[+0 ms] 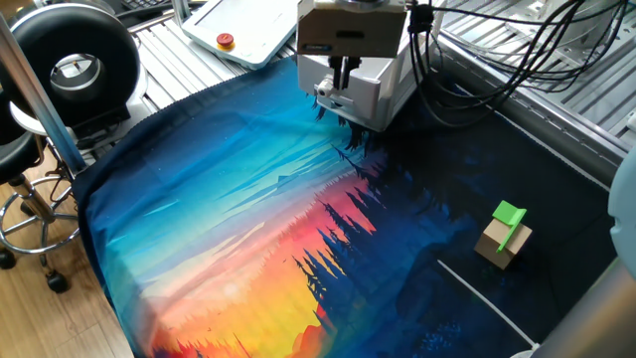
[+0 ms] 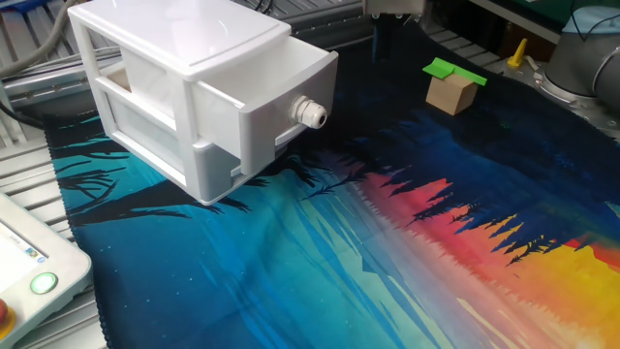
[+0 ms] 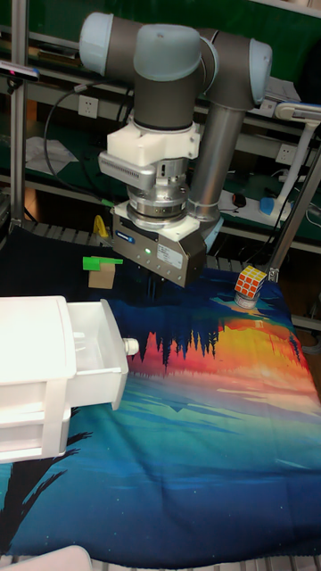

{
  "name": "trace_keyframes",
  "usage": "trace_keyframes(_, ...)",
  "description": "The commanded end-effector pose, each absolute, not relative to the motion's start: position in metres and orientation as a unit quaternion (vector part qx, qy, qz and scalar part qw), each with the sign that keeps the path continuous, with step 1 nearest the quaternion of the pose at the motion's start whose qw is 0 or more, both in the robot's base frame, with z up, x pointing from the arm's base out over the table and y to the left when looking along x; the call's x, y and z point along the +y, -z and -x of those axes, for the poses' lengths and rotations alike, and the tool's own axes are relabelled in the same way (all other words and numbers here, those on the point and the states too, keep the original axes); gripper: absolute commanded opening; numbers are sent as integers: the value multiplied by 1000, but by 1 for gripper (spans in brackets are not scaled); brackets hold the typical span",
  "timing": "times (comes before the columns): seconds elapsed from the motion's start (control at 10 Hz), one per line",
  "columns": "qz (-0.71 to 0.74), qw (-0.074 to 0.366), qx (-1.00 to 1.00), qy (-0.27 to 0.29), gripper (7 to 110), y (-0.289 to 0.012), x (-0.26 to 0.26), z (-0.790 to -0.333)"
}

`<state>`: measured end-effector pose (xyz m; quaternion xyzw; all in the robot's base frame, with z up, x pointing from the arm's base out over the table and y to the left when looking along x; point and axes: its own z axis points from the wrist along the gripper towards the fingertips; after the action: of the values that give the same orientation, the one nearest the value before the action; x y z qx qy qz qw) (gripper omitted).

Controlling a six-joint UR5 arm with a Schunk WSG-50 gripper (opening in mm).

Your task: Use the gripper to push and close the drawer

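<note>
Drawer [image 3: 94,357] stands pulled out of the white cabinet [image 3: 31,384] at the left of the table, round knob [image 3: 130,345] facing right over the sunset-print cloth [image 3: 205,428]. Tool [image 3: 153,278] hangs above and just right of the knob; finger gap narrow, fingers nearly closed, and its small label is unreadable. Behind the drawer: tan block [image 2: 451,92] with green piece; farther right: colour cube [image 3: 250,284].

Drawer [image 2: 276,92] and cabinet [image 2: 174,58] showing glossy white plastic; knob [image 2: 312,113] looking like shiny plastic or metal. Gripper [image 3: 157,278] housing appearing matt grey-beige metal, cables [image 1: 497,60] black rubbery. Printed cloth [image 2: 407,262] covering table, smooth, slightly sheeny. Block [image 2: 451,92] looking matt tan wood, green piece [image 2: 453,70] on top.
</note>
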<state>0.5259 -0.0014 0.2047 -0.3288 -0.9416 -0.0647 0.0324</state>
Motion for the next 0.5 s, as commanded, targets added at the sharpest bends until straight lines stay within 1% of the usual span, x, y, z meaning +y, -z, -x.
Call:
trace_keyframes(0.0, 330, 34, -940, 86, 7, -206, 1, -525)
trace_keyframes(0.4, 329, 30, -940, 90, 7, -205, 0, -525)
